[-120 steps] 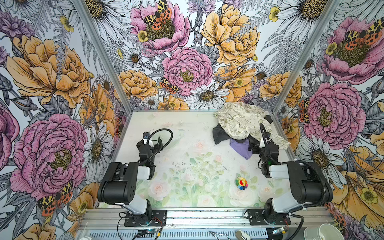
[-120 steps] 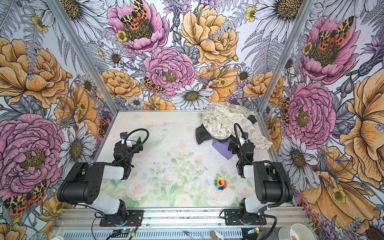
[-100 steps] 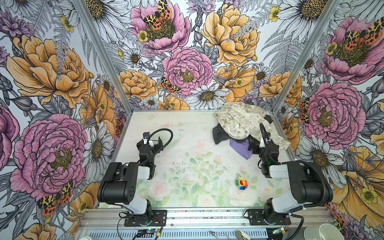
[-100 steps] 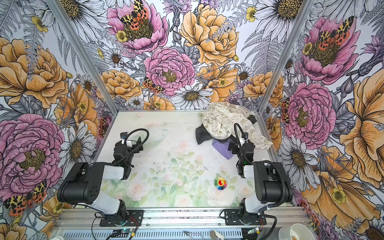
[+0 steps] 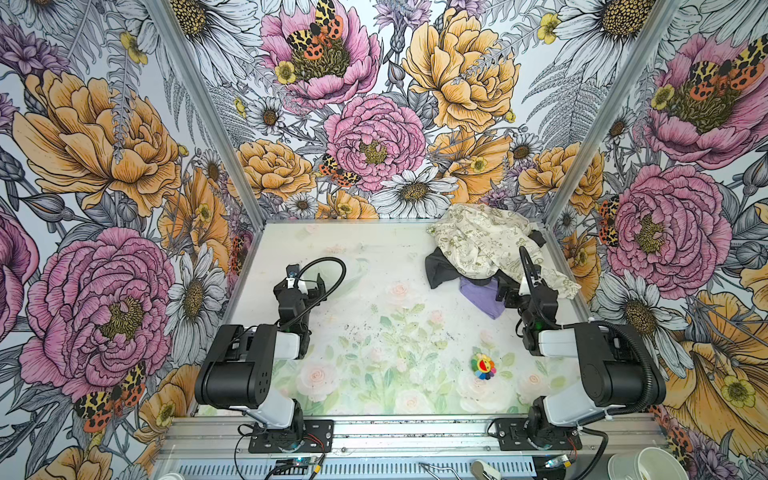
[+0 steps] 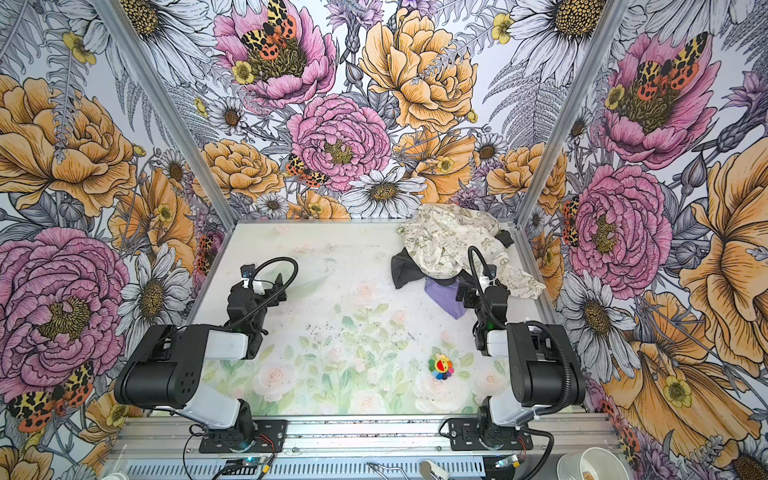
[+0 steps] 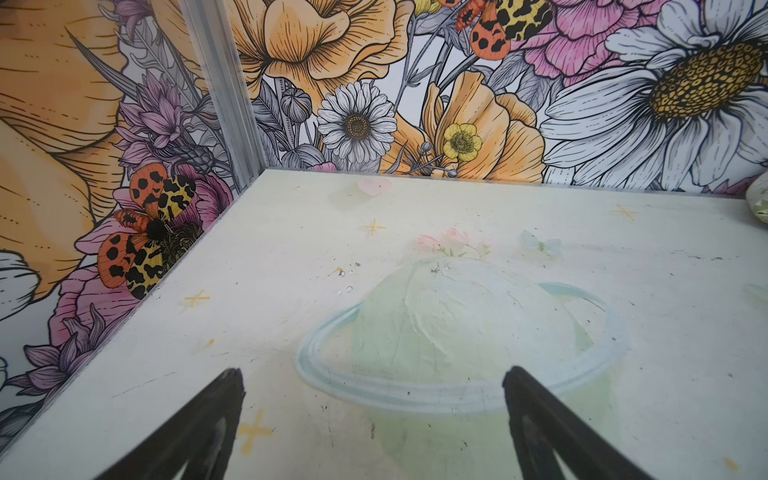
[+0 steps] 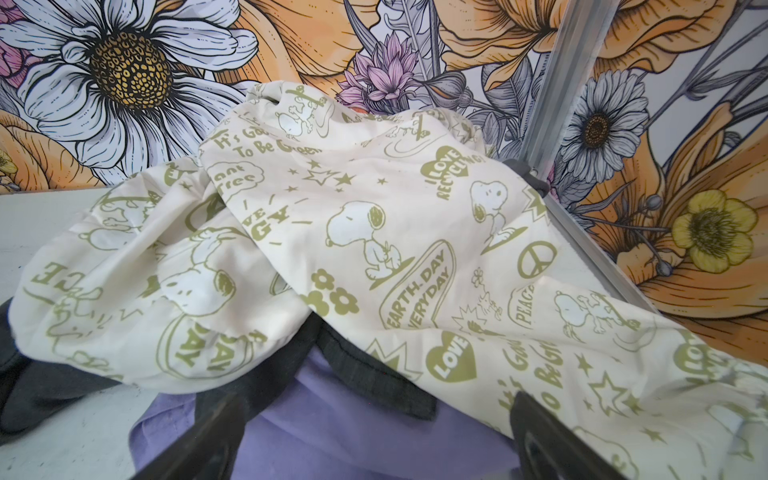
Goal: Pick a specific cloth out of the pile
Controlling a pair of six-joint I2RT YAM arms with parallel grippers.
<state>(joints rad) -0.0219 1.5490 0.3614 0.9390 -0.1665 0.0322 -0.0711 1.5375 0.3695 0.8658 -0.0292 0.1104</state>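
Note:
The pile sits in the far right corner of the table in both top views. On top lies a cream cloth with olive-green prints (image 5: 486, 245) (image 8: 374, 232), over a black cloth (image 5: 440, 270) (image 8: 41, 386). The lavender cloth (image 5: 482, 296) (image 6: 446, 297) (image 8: 353, 432) sticks out from under them at the pile's near edge. My right gripper (image 5: 509, 293) (image 8: 376, 399) is open, low over that lavender flap, its fingers on either side of it and holding nothing. My left gripper (image 5: 305, 282) (image 7: 372, 373) is open and empty above bare table on the left.
A small rainbow flower toy (image 5: 483, 366) (image 6: 441, 366) lies on the table in front of the right arm. Flower-printed walls close in three sides. An aluminium corner post (image 8: 557, 104) stands right behind the pile.

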